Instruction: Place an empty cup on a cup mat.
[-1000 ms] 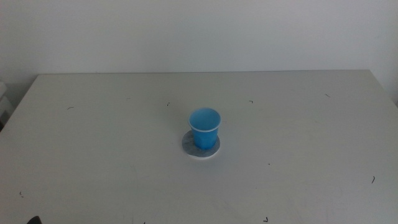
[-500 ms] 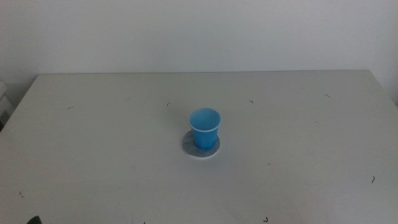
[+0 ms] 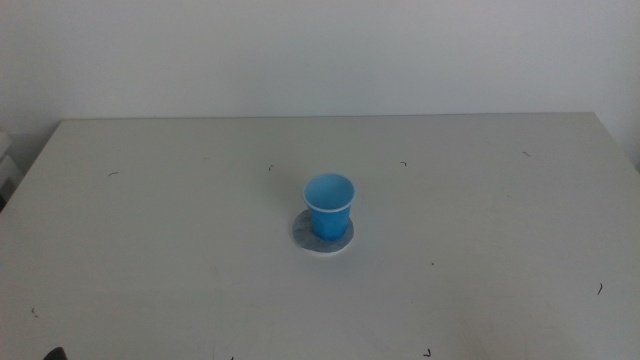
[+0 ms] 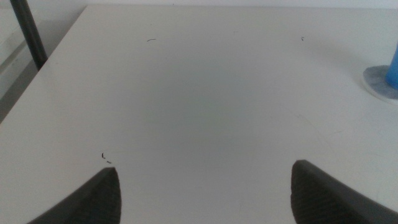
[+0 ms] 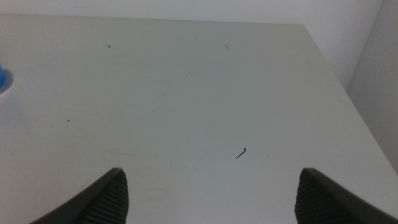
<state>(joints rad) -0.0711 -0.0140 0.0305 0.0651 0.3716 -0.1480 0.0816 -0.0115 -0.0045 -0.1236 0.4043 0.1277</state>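
The blue cup (image 3: pixel 329 206) stands upright on the grey cup mat (image 3: pixel 304 235) in the middle of the table; it looks empty inside. In the left wrist view a sliver of the cup (image 4: pixel 393 65) and part of the cup mat (image 4: pixel 377 81) show at the frame's edge. The right wrist view shows only a blue sliver of the cup (image 5: pixel 3 78). My left gripper (image 4: pixel 205 193) is open and empty, low over the table's left part, far from the cup. My right gripper (image 5: pixel 208 199) is open and empty over the table's right part.
The white table (image 3: pixel 480 200) carries small dark scuff marks (image 5: pixel 240 152). A dark pole (image 4: pixel 28 34) stands off the table's left edge. The table's right edge (image 5: pixel 348 93) drops off near a wall. A dark tip (image 3: pixel 52 353) shows at the middle view's bottom edge.
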